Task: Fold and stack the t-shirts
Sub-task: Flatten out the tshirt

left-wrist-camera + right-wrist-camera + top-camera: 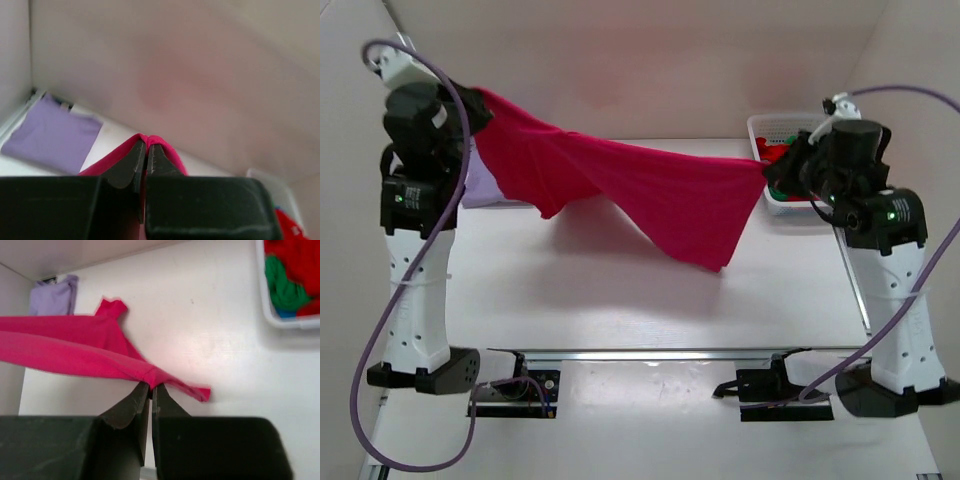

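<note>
The left fingers (pixel 127 165) are pressed together, with a narrow fold of the magenta-pink t-shirt (pixel 650 190) pinched between their tips. The right fingers (pixel 130 407) are likewise closed tight on an edge of the same shirt, a short tab of cloth poking out just past their tips. The shirt hangs stretched from one pair of fingers to the other, held up above the worktop (pixel 620 300). It sags in loose diagonal folds between them, and its lowest corner droops nearer the right fingers than the left. No part of it brushes the worktop. Below and beyond the left fingers, in the far corner against the wall, the pale lavender t-shirt (pixel 50 135) lies flat on the worktop, partly hidden in the top view by the left arm (pixel 415 150). Ahead of the right fingers and off to their outer side stands the white basket (pixel 285 322), well apart from the stretched shirt. In it, red cloth (pixel 295 255) and green cloth (pixel 282 285) are bunched up and touching each other.
</note>
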`<act>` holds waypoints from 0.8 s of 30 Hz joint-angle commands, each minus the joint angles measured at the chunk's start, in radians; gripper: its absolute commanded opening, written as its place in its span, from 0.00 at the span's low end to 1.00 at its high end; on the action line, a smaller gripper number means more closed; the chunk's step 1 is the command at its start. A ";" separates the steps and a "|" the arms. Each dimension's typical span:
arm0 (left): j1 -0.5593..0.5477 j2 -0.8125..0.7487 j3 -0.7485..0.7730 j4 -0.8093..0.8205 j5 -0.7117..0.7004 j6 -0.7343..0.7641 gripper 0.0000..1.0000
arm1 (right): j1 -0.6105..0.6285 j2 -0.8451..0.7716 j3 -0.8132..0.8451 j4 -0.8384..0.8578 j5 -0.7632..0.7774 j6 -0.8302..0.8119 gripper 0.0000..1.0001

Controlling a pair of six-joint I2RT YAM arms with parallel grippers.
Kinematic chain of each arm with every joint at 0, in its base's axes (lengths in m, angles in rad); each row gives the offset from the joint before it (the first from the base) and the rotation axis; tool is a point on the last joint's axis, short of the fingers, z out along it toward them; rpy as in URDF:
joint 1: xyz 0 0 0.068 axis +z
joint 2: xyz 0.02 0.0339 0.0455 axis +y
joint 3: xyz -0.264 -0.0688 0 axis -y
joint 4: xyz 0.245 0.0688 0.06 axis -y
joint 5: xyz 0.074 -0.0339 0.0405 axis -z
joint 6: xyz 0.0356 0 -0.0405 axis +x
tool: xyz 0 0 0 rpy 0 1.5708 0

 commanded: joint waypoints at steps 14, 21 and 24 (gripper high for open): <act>-0.154 0.246 0.486 0.028 -0.189 0.174 0.00 | 0.257 0.196 0.384 0.308 0.579 -0.420 0.00; -0.103 0.235 0.489 0.054 -0.138 0.163 0.00 | 0.180 0.193 0.389 0.339 0.544 -0.417 0.00; -0.126 0.239 0.532 0.072 -0.135 0.180 0.00 | 0.179 0.175 0.357 0.345 0.553 -0.422 0.00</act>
